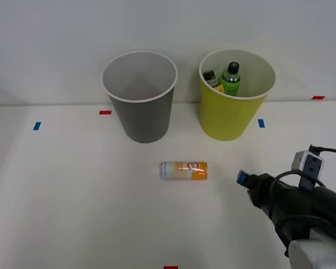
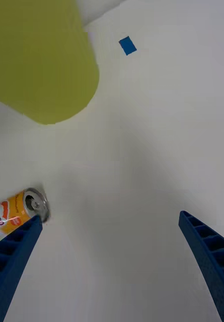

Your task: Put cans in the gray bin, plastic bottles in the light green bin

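Right gripper (image 2: 112,266) hung low over the table (image 1: 73,196), fingers spread, beside the lying orange-white can (image 1: 183,170), partly cut off at wrist-view edge.

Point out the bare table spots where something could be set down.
Free: the wide stretch left of the can and gray bin, reaching the blue tape mark; also the near strip by the red tape mark. Crowded: between the can and the open right gripper, and around the light green bin.

White table (image 1: 73,196) bears can (image 1: 183,170); gray bin (image 1: 140,98); light green bin (image 1: 232,106).
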Available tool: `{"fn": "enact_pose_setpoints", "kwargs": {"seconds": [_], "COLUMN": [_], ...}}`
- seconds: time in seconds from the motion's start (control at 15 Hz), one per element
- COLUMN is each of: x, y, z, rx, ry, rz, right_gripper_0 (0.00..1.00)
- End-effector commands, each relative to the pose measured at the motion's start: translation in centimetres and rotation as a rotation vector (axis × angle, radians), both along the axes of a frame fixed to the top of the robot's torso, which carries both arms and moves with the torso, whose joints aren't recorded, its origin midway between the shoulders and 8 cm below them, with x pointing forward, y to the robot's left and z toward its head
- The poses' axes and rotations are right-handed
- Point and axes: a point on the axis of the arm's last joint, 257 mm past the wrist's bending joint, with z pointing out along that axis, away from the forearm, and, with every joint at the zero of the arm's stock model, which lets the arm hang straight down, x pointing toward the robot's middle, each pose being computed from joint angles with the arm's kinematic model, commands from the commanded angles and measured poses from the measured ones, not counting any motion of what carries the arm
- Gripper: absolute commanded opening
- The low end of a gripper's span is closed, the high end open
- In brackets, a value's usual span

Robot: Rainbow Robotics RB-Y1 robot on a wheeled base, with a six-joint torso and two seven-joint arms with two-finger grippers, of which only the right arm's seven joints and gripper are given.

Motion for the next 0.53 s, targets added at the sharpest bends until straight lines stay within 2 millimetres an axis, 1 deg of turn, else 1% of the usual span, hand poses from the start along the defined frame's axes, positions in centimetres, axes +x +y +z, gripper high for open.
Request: {"fn": "enact_pose_setpoints", "kwargs": {"seconds": [0.07,0.33,0.4,0.53], "x": [1.0,2.6,2.6,2.6], "y": [3.1,6.4,7.7,10.0], "z": [-0.2,-1.4,-1.8,-1.7], "rx": [0.200,0.439,0.553,0.737], "ry": [0.091,0.145,0.185,0.245], "rz": [-0.097,-0.236,-0.297,-0.382], "right_gripper_0": [0.94,0.94,0.93,0.94]}}
